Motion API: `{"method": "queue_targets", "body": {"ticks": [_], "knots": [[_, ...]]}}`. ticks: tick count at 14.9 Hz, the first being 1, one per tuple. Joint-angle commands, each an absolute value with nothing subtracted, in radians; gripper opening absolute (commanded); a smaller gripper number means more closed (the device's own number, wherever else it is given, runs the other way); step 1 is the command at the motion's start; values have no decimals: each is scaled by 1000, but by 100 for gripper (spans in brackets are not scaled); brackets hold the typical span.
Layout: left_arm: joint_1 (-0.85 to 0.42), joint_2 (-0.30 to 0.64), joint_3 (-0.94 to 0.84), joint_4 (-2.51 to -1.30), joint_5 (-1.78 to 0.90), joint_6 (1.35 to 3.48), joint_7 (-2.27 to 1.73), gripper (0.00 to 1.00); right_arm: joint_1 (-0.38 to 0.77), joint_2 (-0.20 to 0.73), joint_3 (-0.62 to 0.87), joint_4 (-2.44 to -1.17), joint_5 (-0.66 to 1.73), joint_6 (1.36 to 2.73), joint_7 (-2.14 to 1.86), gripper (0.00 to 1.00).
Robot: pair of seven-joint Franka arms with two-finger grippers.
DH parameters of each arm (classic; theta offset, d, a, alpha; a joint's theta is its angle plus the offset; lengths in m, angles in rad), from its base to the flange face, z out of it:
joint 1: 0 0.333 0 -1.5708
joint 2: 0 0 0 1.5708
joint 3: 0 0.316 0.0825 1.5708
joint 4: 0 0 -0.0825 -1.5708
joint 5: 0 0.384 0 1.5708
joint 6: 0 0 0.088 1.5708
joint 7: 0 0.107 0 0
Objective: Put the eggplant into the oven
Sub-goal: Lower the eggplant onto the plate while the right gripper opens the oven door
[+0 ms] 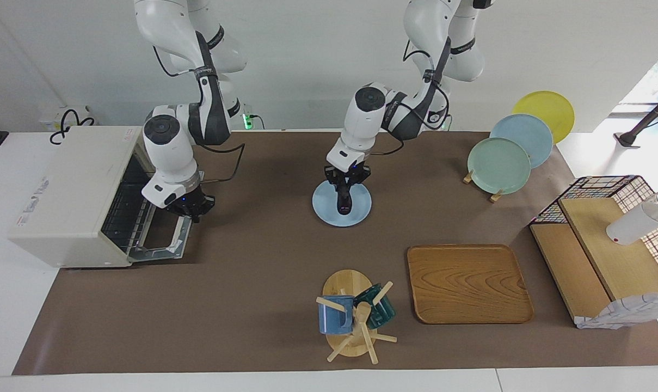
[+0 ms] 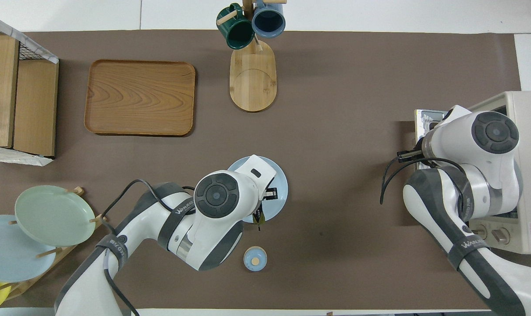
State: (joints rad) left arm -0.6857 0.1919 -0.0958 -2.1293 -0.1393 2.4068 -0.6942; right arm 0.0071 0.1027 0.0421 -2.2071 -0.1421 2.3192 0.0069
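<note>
Eggplant (image 1: 343, 199) hangs just above the blue plate (image 1: 323, 209), my left tool (image 1: 346, 185) clamped on it; right tool (image 1: 189, 209), closed, waits by the open oven (image 1: 67, 190) door. Next: lower and release it.

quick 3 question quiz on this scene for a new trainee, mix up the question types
1. True or false: the oven door stands open.
2. Which hand is shut on the eggplant? A) left hand B) right hand C) neither
3. Fill in: the eggplant is over the light blue ____, and the right hand is at the oven's ____.

Key
1. True: the door is dropped down and the rack shows.
2. A: the left hand grips the eggplant from above.
3. plate; door.
</note>
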Motion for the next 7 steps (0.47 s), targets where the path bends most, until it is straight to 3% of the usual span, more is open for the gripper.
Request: {"method": "queue_targets", "body": {"ticks": [1,7], "knots": [[-707,212,-75,-2131,-155,2438,-703,0,5,106,28,-2243,-143,2355,29,0],[-712,209,-75,-2135,-155,2421,-696,0,49,95,28,-2304,-141,2425,75,0]]}}
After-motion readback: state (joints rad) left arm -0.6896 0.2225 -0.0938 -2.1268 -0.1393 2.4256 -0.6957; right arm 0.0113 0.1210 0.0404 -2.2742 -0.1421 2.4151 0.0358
